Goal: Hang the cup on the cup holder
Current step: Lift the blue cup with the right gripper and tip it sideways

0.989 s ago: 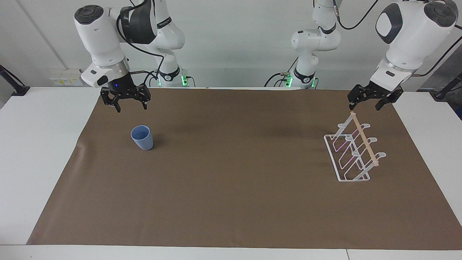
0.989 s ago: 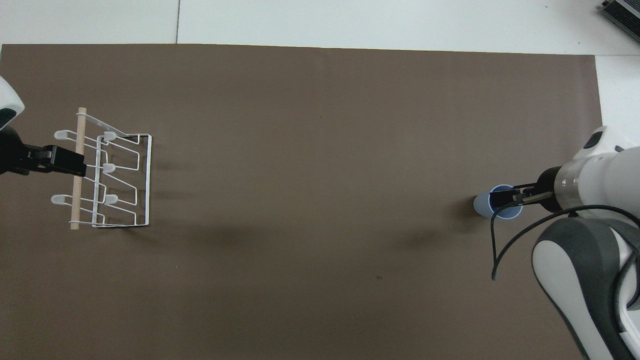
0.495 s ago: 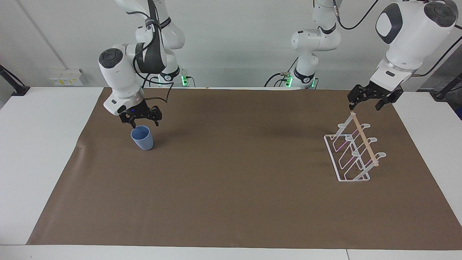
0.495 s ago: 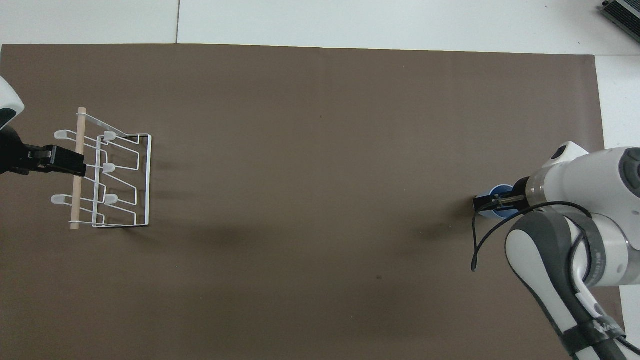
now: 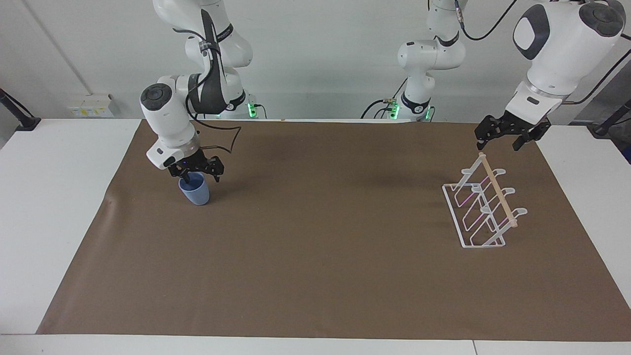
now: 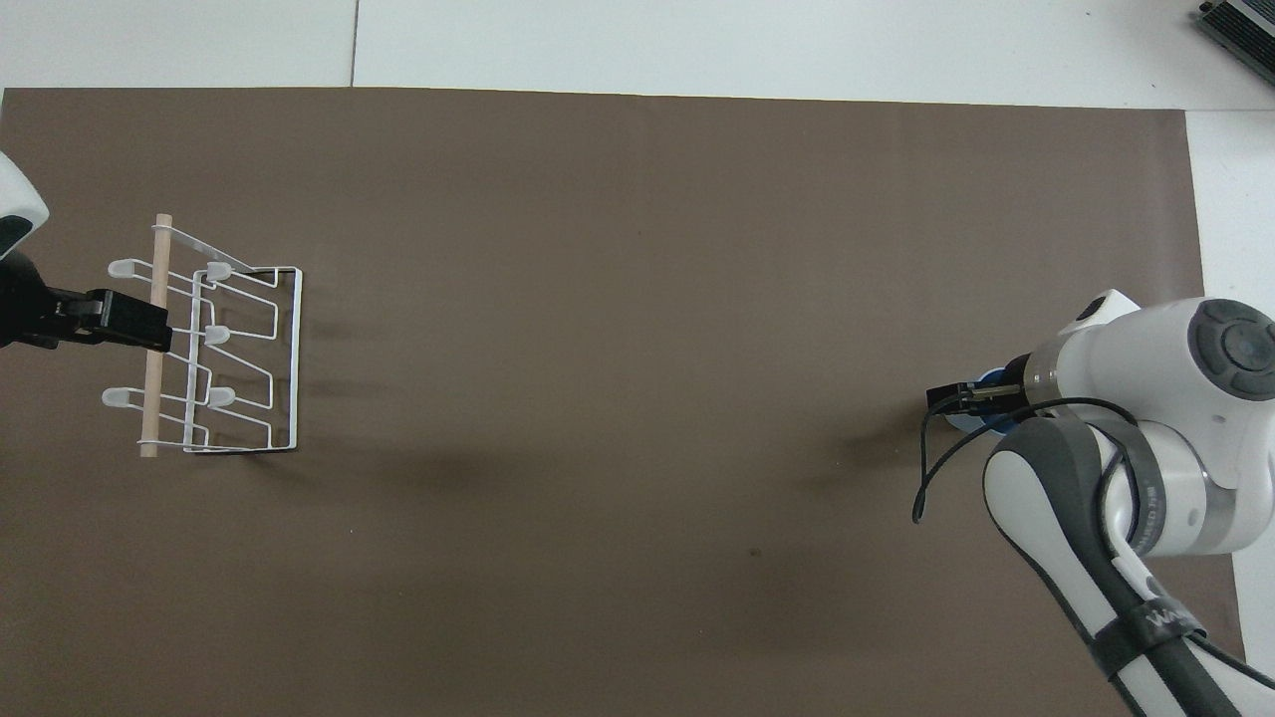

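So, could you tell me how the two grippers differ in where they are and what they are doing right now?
The right gripper is low at the rim of the cup, fingers spread around it; the left gripper hangs in the air above the cup holder, touching nothing. The right arm leans down toward the mat, while the left arm waits. Both grippers are black, open and empty.

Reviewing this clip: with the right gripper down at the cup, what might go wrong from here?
The right gripper sits at the rim of the upright cup, jaws spread; closing off-centre might tip or shove the light tumbler. The cup holder stands at the left arm's end of the table, so a long carry risks a slip. The left gripper waits over the holder and may crowd the hanging.
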`<state>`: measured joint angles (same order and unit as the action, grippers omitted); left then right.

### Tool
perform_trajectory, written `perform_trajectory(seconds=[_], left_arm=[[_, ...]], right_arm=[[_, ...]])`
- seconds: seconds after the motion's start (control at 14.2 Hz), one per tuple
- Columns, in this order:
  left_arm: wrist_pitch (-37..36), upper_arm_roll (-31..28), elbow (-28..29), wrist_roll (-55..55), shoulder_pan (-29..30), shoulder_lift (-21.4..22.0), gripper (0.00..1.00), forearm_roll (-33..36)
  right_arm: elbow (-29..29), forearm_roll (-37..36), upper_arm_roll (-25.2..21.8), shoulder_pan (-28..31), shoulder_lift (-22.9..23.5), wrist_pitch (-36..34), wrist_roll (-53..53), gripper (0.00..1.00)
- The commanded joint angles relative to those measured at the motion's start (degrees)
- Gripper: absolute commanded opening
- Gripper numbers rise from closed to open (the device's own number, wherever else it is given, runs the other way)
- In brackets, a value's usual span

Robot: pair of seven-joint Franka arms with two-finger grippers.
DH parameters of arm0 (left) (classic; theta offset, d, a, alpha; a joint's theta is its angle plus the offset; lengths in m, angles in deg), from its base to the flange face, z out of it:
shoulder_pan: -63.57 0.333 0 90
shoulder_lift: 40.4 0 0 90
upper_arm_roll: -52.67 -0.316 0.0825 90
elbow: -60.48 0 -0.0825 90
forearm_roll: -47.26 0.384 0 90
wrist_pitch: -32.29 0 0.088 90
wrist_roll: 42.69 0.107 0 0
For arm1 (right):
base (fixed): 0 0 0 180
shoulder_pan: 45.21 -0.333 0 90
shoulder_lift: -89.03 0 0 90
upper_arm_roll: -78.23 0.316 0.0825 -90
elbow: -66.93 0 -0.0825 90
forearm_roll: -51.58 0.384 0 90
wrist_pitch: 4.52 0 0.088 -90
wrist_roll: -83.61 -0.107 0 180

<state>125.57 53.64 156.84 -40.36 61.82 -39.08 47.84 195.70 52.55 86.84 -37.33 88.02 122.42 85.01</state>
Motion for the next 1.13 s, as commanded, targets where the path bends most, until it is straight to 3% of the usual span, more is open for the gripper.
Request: perform_trajectory(seconds=[0.0, 0.21, 0.35, 0.49, 0.78, 1.06], left_arm=[[0.0, 0.5, 0.4, 0.4, 0.9, 0.8, 1.0, 0.3], [0.0, 0.5, 0.4, 0.4, 0.9, 0.8, 1.0, 0.3], [0.0, 0.5, 0.4, 0.4, 0.9, 0.8, 1.0, 0.3], [0.0, 0.5, 0.4, 0.4, 0.9, 0.8, 1.0, 0.3], [0.0, 0.5, 0.4, 0.4, 0.9, 0.8, 1.0, 0.3], [0.0, 0.5, 0.3, 0.4, 0.9, 0.8, 1.0, 0.3]], right_arm=[[1.5, 1.0, 0.4, 0.4, 0.0, 2.7, -2.0, 0.98], [2.4, 1.0, 0.4, 0.3, 0.0, 4.7, -3.8, 0.92], [2.5, 1.0, 0.4, 0.4, 0.0, 4.7, -3.9, 0.8], [2.5, 1.0, 0.4, 0.4, 0.0, 4.6, -3.8, 0.61], [2.5, 1.0, 0.4, -0.1, -0.1, 4.4, -3.6, 0.03], [2.5, 1.0, 0.4, -0.1, 0.0, 4.0, -3.6, 0.0]])
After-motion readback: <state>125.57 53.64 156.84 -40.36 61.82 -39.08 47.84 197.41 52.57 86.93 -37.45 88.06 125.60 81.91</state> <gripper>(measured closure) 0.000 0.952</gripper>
